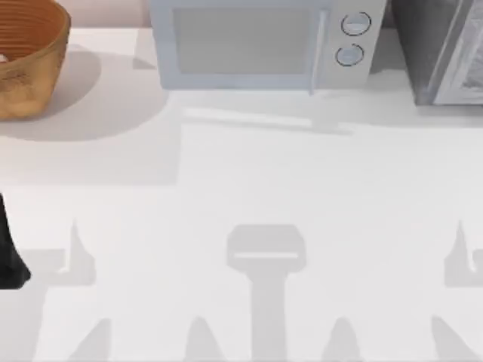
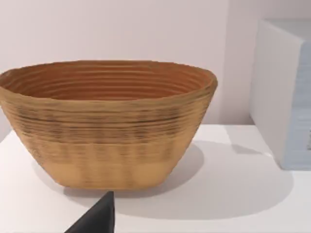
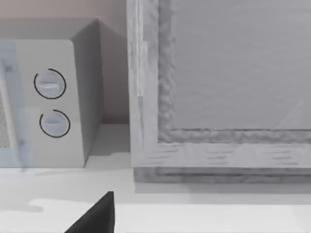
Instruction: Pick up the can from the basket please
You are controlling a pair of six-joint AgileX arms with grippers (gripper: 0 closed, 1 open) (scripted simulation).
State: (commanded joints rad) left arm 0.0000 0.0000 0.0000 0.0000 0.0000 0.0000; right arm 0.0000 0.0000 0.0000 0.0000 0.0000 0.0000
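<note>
1. Sitting somewhere inside the basket (image 1: 30, 64) at the table's far left, the can stays hidden behind the wicker wall.
2. Reaching in blind could clip the rim and shove the basket (it looks light).
3. Left gripper (image 2: 95, 218) waits in front of the basket; I cannot tell how its jaws stand.

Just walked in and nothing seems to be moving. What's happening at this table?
Nothing is being handled yet. The basket sits at the table's far left corner, beside the microwave, and no jaws are on it. The left arm is at the table's left edge, and the left wrist view faces the basket from the side. The can inside isn't clearly visible.
</note>
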